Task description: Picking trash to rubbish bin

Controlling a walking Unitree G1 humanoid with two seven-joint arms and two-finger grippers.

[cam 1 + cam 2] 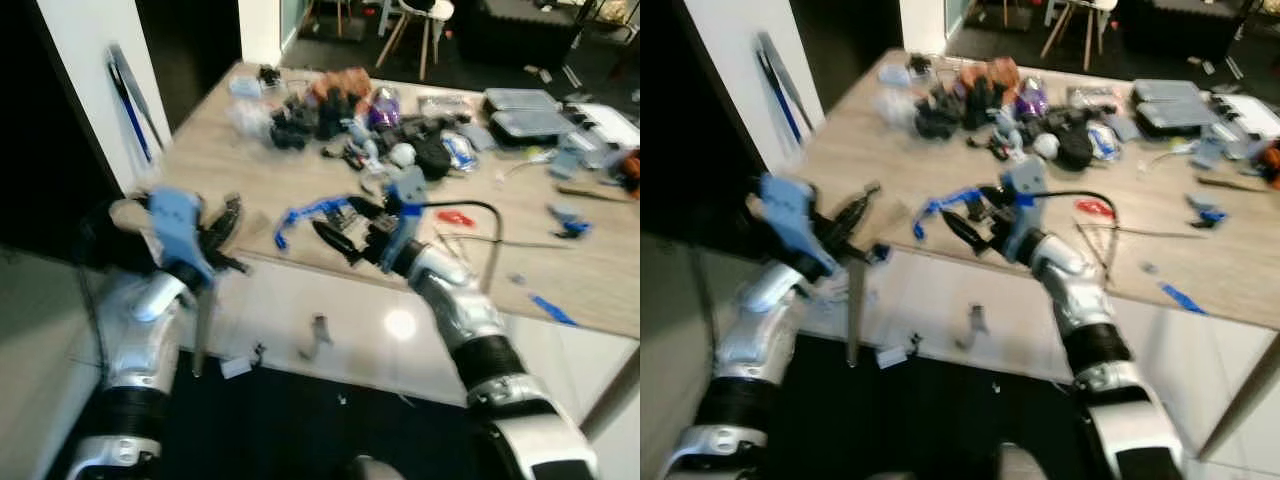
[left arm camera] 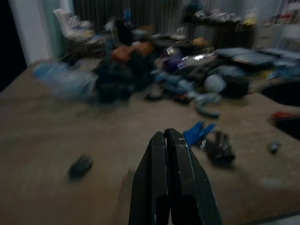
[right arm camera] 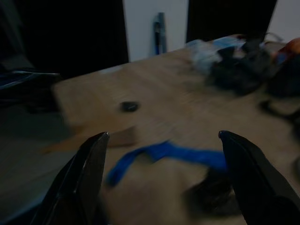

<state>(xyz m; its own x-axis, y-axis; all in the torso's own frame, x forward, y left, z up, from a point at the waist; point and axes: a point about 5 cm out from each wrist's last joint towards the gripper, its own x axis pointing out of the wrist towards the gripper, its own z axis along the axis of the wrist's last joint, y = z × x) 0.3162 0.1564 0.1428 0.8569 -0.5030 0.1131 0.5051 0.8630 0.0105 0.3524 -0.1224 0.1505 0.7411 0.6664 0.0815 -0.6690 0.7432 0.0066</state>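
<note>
- Right wrist view: your right pincer (image 3: 161, 178) gapes wide, just short of the blue strip (image 3: 164, 153) on the counter (image 3: 154, 89), seemingly ready to grab it.
- Your left pincer (image 2: 169, 154) is closed, empty, near that strip.

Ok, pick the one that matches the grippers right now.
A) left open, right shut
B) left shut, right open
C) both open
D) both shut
B: the left gripper's two black fingers are pressed together with nothing between them, while the right gripper's fingers stand wide apart above the blue strip on the table.
</note>
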